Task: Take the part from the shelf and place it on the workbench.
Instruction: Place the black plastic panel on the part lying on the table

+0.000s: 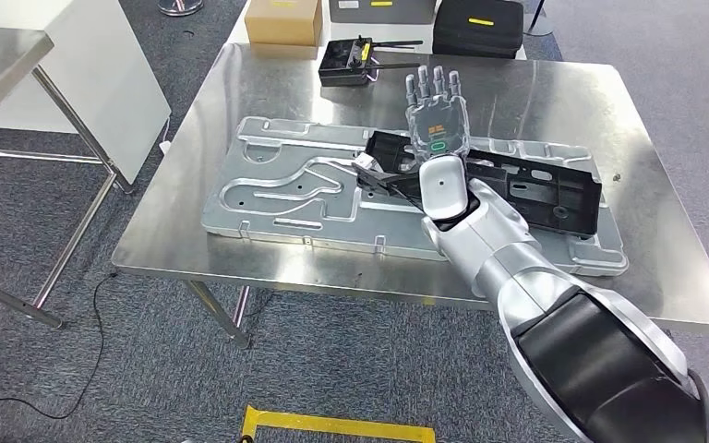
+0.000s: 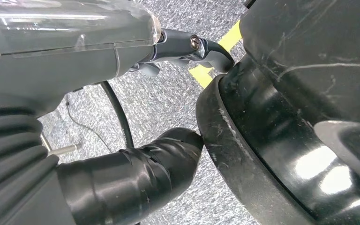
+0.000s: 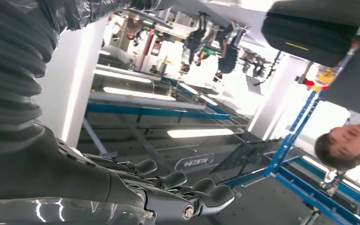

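The black part (image 1: 526,189) lies at centre right of the frame on a grey plate (image 1: 277,189) on the tabletop (image 1: 240,78). Above it, the right robot hand (image 1: 436,101) is spread and empty; placing looks finished, so withdrawing comes next.

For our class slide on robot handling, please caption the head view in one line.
Right robot hand, fingers spread, above a black part lying on a grey metal panel on the steel workbench.
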You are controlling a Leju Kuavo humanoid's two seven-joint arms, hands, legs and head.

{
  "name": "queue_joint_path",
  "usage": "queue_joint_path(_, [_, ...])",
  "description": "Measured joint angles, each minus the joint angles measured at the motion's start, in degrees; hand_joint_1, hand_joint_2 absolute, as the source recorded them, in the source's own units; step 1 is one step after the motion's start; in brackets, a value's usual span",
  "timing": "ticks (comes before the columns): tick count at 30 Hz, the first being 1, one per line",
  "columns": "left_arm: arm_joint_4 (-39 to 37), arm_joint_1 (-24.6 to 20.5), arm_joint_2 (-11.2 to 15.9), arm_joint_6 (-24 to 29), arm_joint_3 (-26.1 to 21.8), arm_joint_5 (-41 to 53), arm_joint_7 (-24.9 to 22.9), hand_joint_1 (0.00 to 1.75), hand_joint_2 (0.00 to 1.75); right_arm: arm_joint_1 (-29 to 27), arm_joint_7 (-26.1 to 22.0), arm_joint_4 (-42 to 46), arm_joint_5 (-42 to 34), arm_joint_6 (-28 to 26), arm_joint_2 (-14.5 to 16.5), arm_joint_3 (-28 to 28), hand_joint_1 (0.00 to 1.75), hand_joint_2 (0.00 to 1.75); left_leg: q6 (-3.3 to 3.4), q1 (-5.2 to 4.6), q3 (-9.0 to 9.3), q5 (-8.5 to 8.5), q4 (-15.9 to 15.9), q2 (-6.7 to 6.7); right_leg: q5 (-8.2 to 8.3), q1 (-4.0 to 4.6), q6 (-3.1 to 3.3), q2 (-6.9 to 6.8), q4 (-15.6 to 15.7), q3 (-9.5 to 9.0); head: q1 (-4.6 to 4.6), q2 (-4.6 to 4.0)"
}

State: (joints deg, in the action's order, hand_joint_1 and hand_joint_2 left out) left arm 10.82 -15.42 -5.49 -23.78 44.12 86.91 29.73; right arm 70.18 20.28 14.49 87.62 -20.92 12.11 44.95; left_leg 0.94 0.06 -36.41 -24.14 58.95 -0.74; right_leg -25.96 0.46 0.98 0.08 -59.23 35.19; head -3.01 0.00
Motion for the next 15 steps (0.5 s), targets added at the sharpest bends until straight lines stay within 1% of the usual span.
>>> queue_joint_path(10, [0.0,0.08,0.0,-0.05,-0.2,-0.11,-0.05,0.0,0.0,0.0,-0.52,0.1,-0.33,-0.9,0.84,-1.37,0.0,1.75,0.0,0.0,0.0,0.0,0.0,-0.01,0.0,0.0,0.0,-0.01,0.0,-0.01,0.0,0.0])
queue_joint_path(12, [-0.01,0.14,0.01,-0.09,-0.28,-0.29,-0.1,0.0,0.0,0.01,-1.09,0.17,-1.16,-1.77,0.9,-1.79,0.0,1.75,0.0,0.0,0.0,0.0,0.0,-0.01,0.0,0.0,0.0,-0.02,0.0,-0.02,-0.01,0.0])
queue_joint_path(14, [-0.02,0.3,0.03,-0.13,-0.52,-0.81,-0.41,0.0,0.0,-0.01,-2.73,0.59,-3.66,-3.87,1.1,-3.02,0.0,1.75,0.0,0.0,0.0,0.0,0.0,-0.02,0.0,0.0,0.0,-0.01,0.0,-0.02,-0.01,0.0])
queue_joint_path(15, [-0.02,0.48,0.06,0.11,-0.8,-1.29,-0.87,0.0,0.0,-0.13,-5.45,1.25,-6.93,-6.51,1.3,-4.57,0.0,1.31,0.0,-0.01,0.01,0.0,0.0,-0.02,0.0,-0.01,0.0,-0.01,0.0,-0.02,-0.01,0.0])
